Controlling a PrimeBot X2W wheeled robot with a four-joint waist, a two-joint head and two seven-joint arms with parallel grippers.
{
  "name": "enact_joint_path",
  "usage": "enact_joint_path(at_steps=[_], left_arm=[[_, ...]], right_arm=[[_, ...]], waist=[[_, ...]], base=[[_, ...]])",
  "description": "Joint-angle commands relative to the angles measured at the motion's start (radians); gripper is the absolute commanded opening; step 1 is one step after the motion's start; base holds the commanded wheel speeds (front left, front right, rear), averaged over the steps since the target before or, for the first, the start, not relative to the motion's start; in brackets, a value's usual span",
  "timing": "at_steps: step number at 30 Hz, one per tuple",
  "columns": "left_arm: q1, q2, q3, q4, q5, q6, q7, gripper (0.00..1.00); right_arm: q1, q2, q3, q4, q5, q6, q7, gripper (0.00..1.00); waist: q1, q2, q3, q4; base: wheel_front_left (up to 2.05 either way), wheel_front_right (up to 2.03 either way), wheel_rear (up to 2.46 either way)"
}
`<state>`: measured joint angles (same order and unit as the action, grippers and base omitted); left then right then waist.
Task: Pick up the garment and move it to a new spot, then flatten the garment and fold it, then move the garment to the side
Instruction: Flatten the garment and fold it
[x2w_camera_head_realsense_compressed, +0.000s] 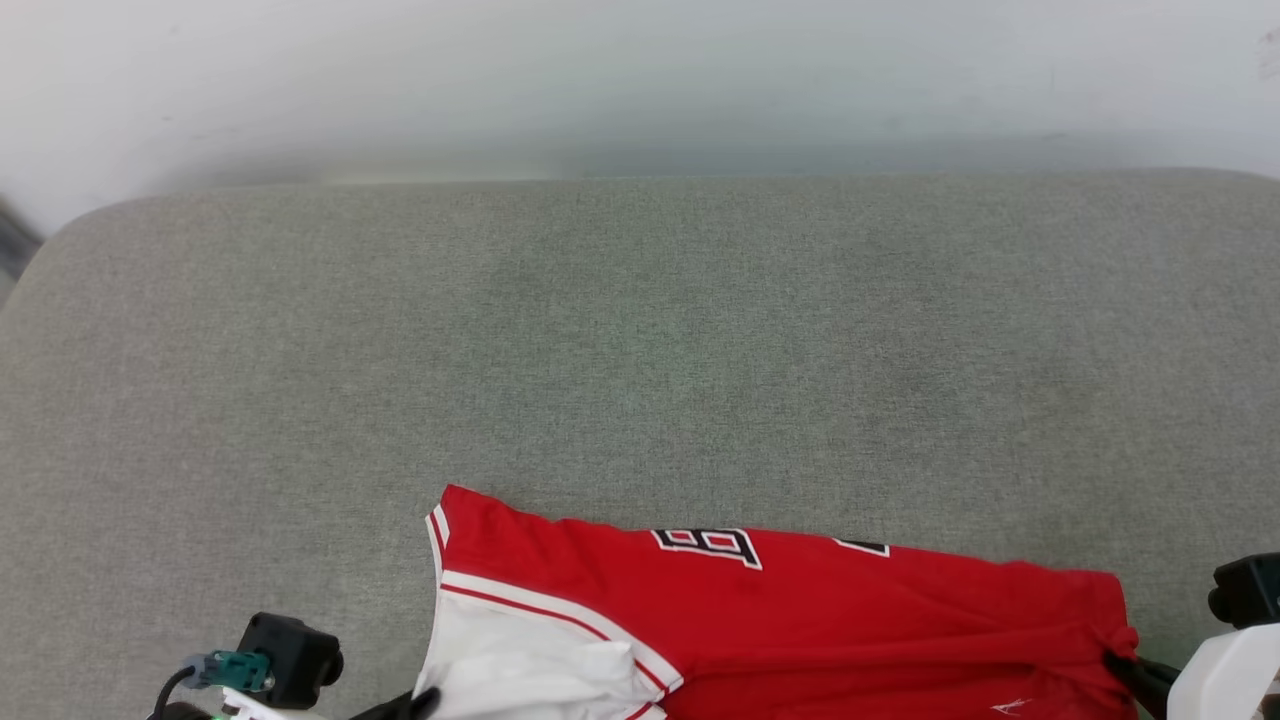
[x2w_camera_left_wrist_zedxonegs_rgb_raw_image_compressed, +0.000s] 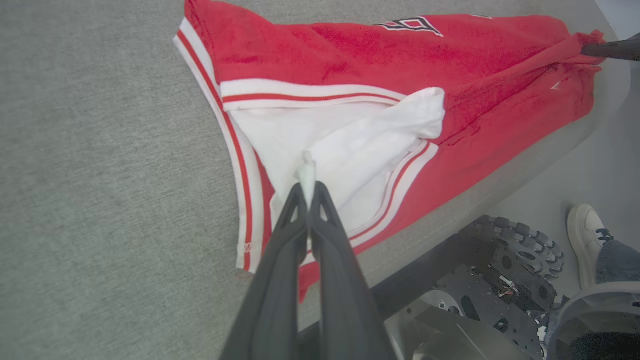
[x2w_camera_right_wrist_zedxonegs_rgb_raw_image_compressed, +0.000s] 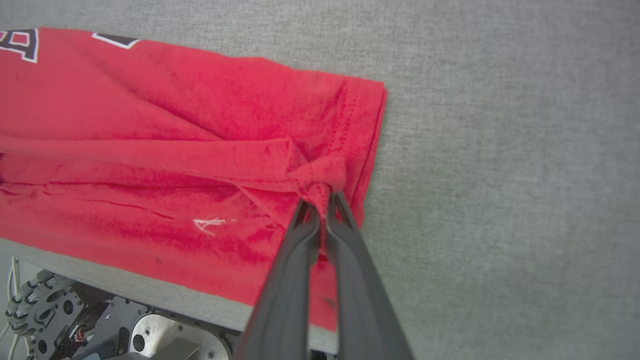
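Garment (x2w_camera_head_realsense_compressed: 800, 620): stretched along near edge of grey cushion (x2w_camera_head_realsense_compressed: 640, 350) | left gripper (x2w_camera_left_wrist_zedxonegs_rgb_raw_image_compressed: 307, 187): jaws pinching white sleeve cloth | right gripper (x2w_camera_right_wrist_zedxonegs_rgb_raw_image_compressed: 325, 200): jaws pinching red hem corner | progress: seemingly early; flattening, folding, side move outstanding.

A wide grey fabric-covered desk (x2w_camera_head_realsense_compressed: 640, 330) with rounded far corners spans the head view. At the lower centre of that frame lies a red jersey T-shirt (x2w_camera_head_realsense_compressed: 800, 620) with a white sleeve and red-white striped trim. It is bunched lengthwise along the near edge and stops just short of it.
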<state>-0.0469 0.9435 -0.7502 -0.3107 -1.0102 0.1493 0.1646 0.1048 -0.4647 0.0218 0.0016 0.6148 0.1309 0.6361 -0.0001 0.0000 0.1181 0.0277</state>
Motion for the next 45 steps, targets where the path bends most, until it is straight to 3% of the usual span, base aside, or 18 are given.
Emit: enact_joint_path(at_steps=[1,10,17,18,19,20,26,33,42,45], left_arm=[[0.007,0.005,-0.009,0.023,0.015,-0.007,0.006,0.00],[-0.025,-0.045,-0.077,0.141,0.063,-0.051,0.034,0.00],[-0.055,-0.093,-0.119,0.222,0.102,-0.068,0.054,0.00],[-0.058,-0.102,-0.122,0.232,0.106,-0.069,0.051,0.39],[-0.061,-0.108,-0.125,0.242,0.110,-0.072,0.047,1.00],[-0.061,-0.115,-0.128,0.251,0.111,-0.076,0.044,1.00],[-0.075,-0.131,-0.129,0.274,0.150,-0.072,0.001,1.00],[-0.073,-0.150,-0.057,0.211,0.130,-0.042,-0.114,1.00],[-0.036,-0.219,0.107,0.219,0.188,0.085,-0.408,1.00],[-0.011,-0.298,0.219,0.207,0.210,0.110,-0.429,1.00]], right_arm=[[0.011,-0.023,0.017,0.005,-0.006,0.000,-0.010,0.00],[-0.014,-0.110,0.157,0.056,-0.049,0.000,-0.084,0.00],[-0.047,-0.136,0.247,0.115,-0.038,0.000,-0.144,0.00],[-0.050,-0.139,0.256,0.126,-0.035,0.000,-0.151,0.00],[-0.059,-0.145,0.269,0.128,-0.039,0.000,-0.165,0.41],[-0.066,-0.146,0.278,0.129,-0.037,0.000,-0.178,1.00],[-0.070,-0.171,0.291,0.120,0.012,-0.001,-0.203,1.00],[-0.033,-0.134,0.153,0.026,0.059,0.000,-0.168,1.00],[0.037,0.078,-0.128,-0.056,0.012,-0.001,-0.048,1.00],[0.061,0.158,-0.210,-0.064,-0.040,0.000,-0.019,1.00]], waist=[[0.0001,0.0000,-0.001,-0.002],[0.0001,0.0000,0.004,-0.009],[0.0001,0.0000,0.010,-0.007],[0.0001,0.0000,0.009,-0.007],[0.0001,0.0000,0.008,-0.007],[0.0001,0.0000,0.005,-0.007],[0.0001,0.0000,-0.033,-0.003],[0.0001,0.0000,-0.080,0.009],[0.0001,0.0000,-0.102,0.021],[0.0001,0.0000,-0.096,0.032]], base=[[0.00,0.00,0.00],[0.00,0.00,0.00],[0.00,0.00,0.00],[0.00,0.00,0.00],[0.00,0.00,0.00],[0.00,0.00,0.00],[0.00,0.00,0.00],[0.00,0.00,0.00],[0.00,0.00,0.00],[0.00,0.00,0.00]])
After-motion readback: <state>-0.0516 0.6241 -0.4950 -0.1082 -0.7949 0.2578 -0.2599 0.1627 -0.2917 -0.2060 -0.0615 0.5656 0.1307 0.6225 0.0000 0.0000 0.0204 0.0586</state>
